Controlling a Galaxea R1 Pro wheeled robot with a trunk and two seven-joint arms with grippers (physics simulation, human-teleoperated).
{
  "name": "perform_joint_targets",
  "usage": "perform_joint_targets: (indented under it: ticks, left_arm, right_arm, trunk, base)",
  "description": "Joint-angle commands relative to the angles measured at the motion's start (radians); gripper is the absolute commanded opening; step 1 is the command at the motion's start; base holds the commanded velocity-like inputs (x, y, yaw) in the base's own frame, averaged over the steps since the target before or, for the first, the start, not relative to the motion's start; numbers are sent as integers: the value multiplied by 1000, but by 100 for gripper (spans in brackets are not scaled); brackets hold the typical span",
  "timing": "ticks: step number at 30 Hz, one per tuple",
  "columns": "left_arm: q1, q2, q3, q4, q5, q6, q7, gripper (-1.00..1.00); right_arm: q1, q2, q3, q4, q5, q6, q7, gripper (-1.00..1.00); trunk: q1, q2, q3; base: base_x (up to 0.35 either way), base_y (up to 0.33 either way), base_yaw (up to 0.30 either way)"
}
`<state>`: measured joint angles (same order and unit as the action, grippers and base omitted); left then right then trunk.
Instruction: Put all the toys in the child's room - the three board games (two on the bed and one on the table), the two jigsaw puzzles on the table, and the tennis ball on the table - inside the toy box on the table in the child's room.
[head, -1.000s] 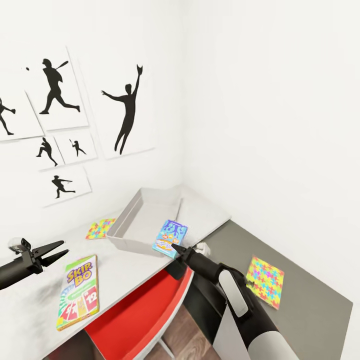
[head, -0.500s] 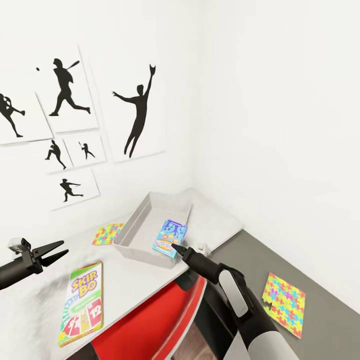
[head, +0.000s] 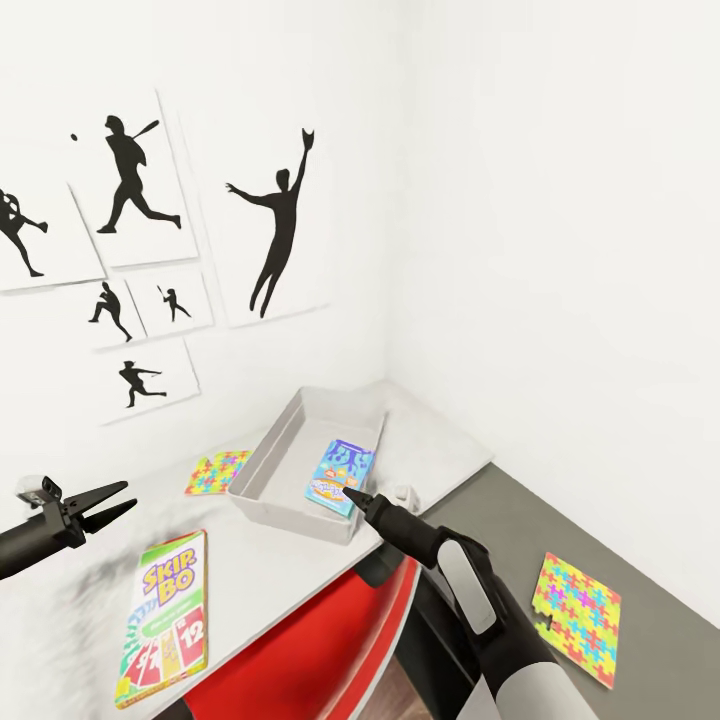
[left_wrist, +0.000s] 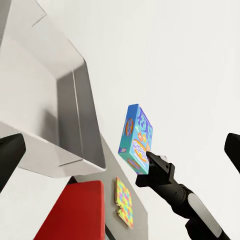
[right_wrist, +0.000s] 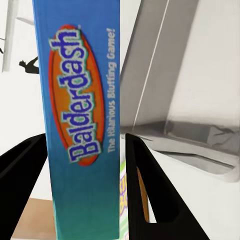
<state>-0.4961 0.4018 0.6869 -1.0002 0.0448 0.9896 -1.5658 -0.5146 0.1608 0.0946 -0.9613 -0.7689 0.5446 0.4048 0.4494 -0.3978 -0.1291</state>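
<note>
Just right gripper (head: 347, 492) clamping Balderdash box (head: 340, 476) over toy box (head: 262, 466) near rim.

"Balderdash" box (right_wrist: 82, 120); "SKIP BO" box (head: 163, 618)

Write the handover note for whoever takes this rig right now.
Right gripper: shut on the blue Balderdash game box, held above the light grey plastic toy box at its near rim.
Left gripper: open, holding nothing, above the pale grey table.
Green-edged SKIP BO game box and one multicoloured jigsaw panel lie on the table; the second panel lies on the dark grey cabinet.
Done: nothing seen inside the toy box.
Left: release Balderdash, then the rest.
</note>
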Motion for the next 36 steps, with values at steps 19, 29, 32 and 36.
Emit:
perform_joint_targets:
  ticks: [19, 29, 32, 36]
  left_arm:
    - [-1, 0, 0, 0, 0, 11, -5, 100]
    - [-1, 0, 0, 0, 0, 11, -5, 100]
    - [-1, 0, 0, 0, 0, 11, -5, 100]
    - [-1, 2, -1, 0, 0, 12, -5, 100]
  right_arm:
    - [-420, 14, 8, 187, -118, 100, -366, -100]
    - [-694, 14, 5, 649, -141, 9, -447, -100]
    - [-700, 14, 4, 658, -141, 3, -455, -100]
    - [-700, 14, 4, 660, -141, 1, -459, -100]
  trunk:
    - [1, -2, -2]
    - [1, -2, -2]
    - [1, -2, -2]
    - [1, -2, -2]
  base:
    - [3, 2, 0]
    - [0, 0, 0]
    - [0, 0, 0]
    - [0, 0, 0]
